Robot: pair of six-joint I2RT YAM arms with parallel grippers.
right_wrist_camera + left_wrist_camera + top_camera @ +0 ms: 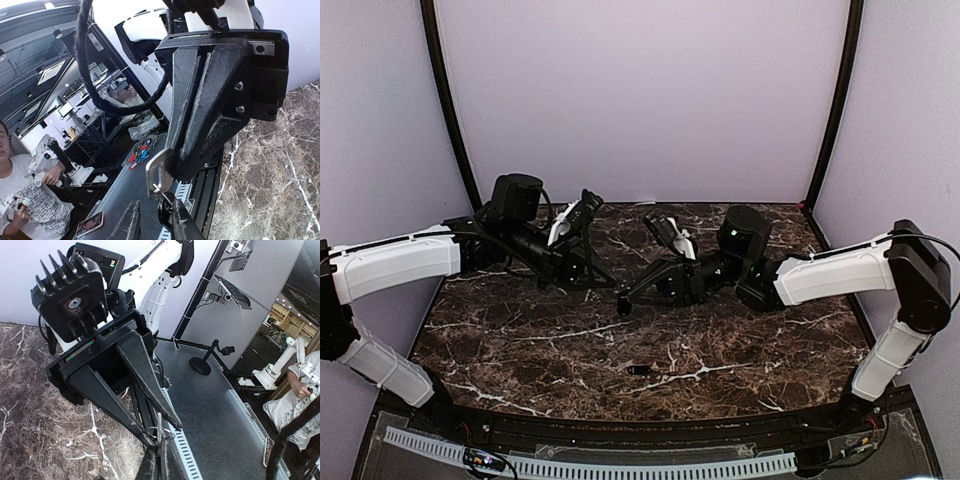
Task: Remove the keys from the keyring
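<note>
Keys: one flat silvery metal key (156,175) is clenched in the left claw (171,169); tip-to-tip opposite, the right claw (161,434) is open at the thin wire keyring (159,428). Unthreading step, I judge; next, work the key along the coil.

Key (638,370) on table (520,345), centre front

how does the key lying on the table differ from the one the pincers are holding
Pose: the loose key lies flat on the table; the held key is raised in the air. Contact: the loose key is untouched; the held key is pinched by the left pincer alone. Both are small.
</note>
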